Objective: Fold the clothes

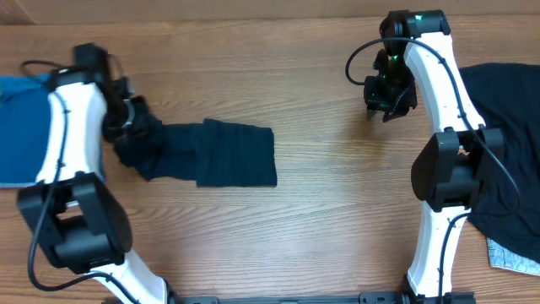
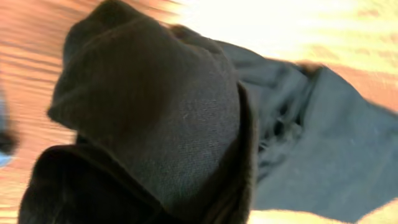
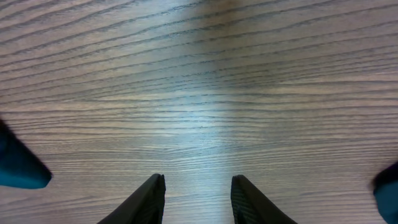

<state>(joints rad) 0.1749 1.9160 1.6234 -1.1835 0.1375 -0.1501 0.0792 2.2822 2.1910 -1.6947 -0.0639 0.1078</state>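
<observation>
A dark navy garment (image 1: 224,156) lies as a folded strip left of the table's middle. Its left end is bunched up at my left gripper (image 1: 128,135), which is shut on that end. In the left wrist view the same garment (image 2: 155,106) fills over half of the picture and hides the fingers. My right gripper (image 1: 390,108) hangs over bare wood at the back right. It is open (image 3: 198,180) with nothing between its fingers. A brighter blue garment (image 1: 18,127) lies at the far left edge. More dark clothes (image 1: 510,127) are heaped at the right edge.
A light-blue denim piece (image 1: 515,253) shows at the bottom right corner, under the dark heap. The wooden table (image 1: 337,194) shows bare between the navy strip and the right arm. The arms' bases stand at the front edge.
</observation>
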